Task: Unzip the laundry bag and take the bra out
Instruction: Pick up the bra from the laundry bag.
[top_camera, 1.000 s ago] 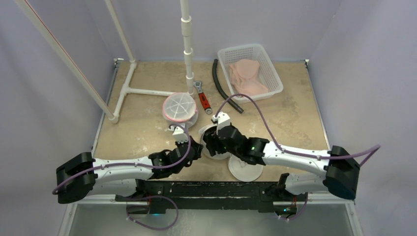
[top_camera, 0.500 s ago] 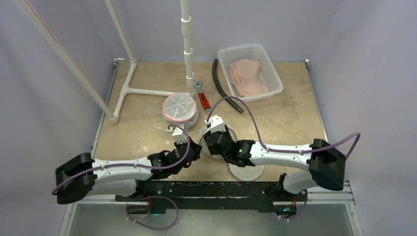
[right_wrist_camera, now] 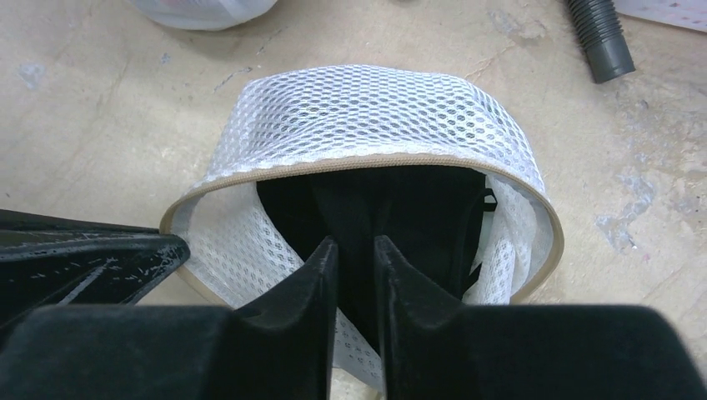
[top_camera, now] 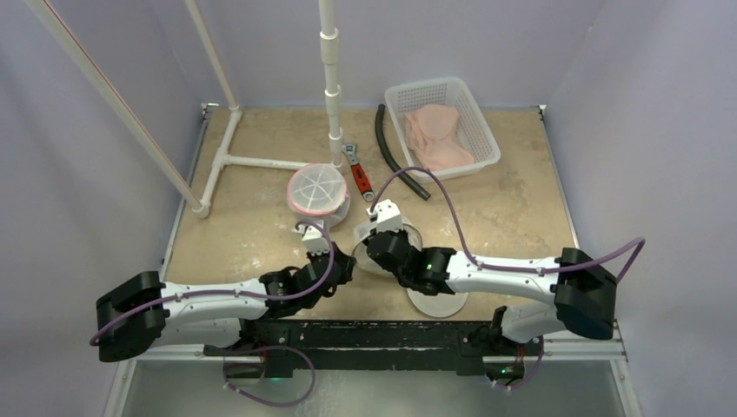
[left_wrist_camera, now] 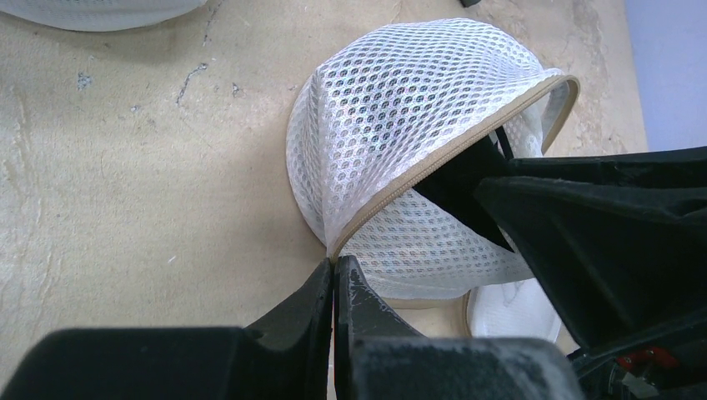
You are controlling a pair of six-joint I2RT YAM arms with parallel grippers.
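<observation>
The laundry bag (right_wrist_camera: pixel 367 117) is a white mesh dome with a tan zip rim, unzipped and gaping toward the arms. A black bra (right_wrist_camera: pixel 417 208) lies inside it. My right gripper (right_wrist_camera: pixel 356 243) reaches into the opening, its jaws drawn close together on a fold of the black bra. My left gripper (left_wrist_camera: pixel 334 265) is shut on the bag's zip rim at the near left corner of the bag (left_wrist_camera: pixel 400 92), where the bra (left_wrist_camera: pixel 454 179) shows in the gap. From above, both grippers meet at the bag (top_camera: pixel 407 238), left gripper (top_camera: pixel 346 261) and right gripper (top_camera: pixel 379 248).
A second round mesh bag (top_camera: pixel 318 191) with a pink rim sits just behind. A white disc (top_camera: pixel 436 302) lies under the right arm. Farther back are a red wrench (top_camera: pixel 359 178), a black hose (top_camera: pixel 395 161), a white basket (top_camera: pixel 482 130) of pink garments and a white pipe frame (top_camera: pixel 333 87).
My right gripper has pushed deeper into the open bag and its jaws have narrowed from wide open onto the black bra. The left gripper has kept its hold on the rim.
</observation>
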